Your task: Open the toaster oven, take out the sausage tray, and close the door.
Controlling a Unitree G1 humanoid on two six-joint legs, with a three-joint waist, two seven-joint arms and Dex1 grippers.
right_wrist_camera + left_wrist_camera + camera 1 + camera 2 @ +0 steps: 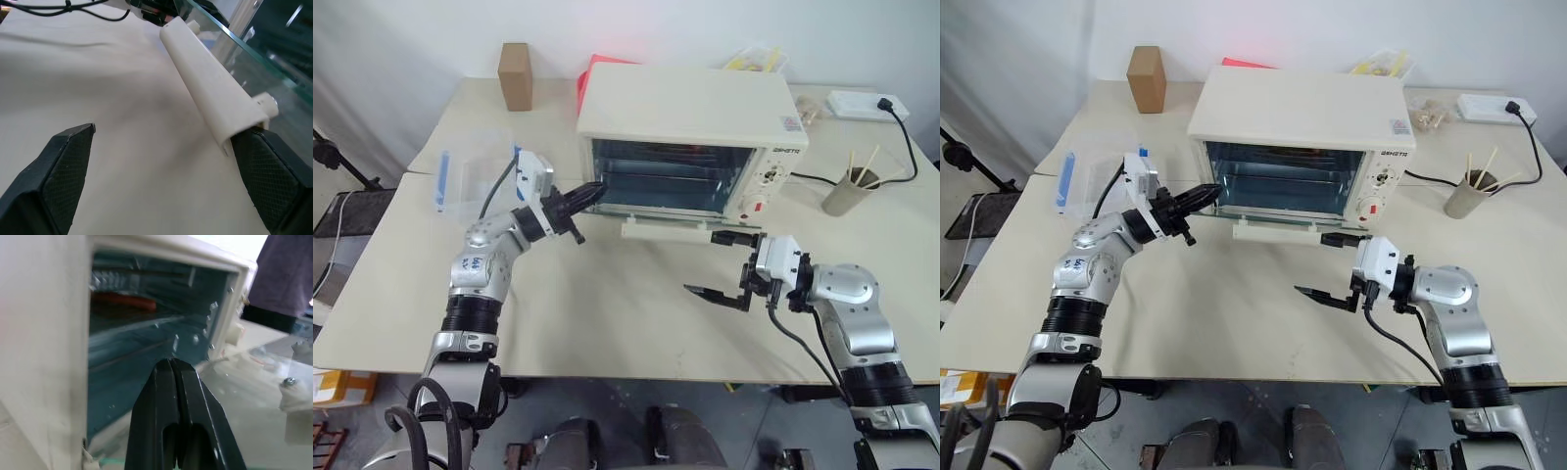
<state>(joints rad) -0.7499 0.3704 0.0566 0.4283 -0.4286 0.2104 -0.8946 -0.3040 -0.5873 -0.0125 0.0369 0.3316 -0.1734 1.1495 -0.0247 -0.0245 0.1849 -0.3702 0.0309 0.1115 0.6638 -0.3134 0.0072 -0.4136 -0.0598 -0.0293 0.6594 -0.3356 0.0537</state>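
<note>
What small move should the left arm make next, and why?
Probably keep the left gripper shut and press the door further down. Its fingers are shut at the mouth of the toaster oven, whose door is only partly lowered, and the sausage tray sits further inside. Shut fingers can push the door down.

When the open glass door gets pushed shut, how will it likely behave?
The door looks stiff, a glass pane with a rigid bar handle, so it should swing as one piece. Glass is probably fragile and slippery; pushing the handle seems safer.

Cream table, white wall, perhaps grey floor
</note>
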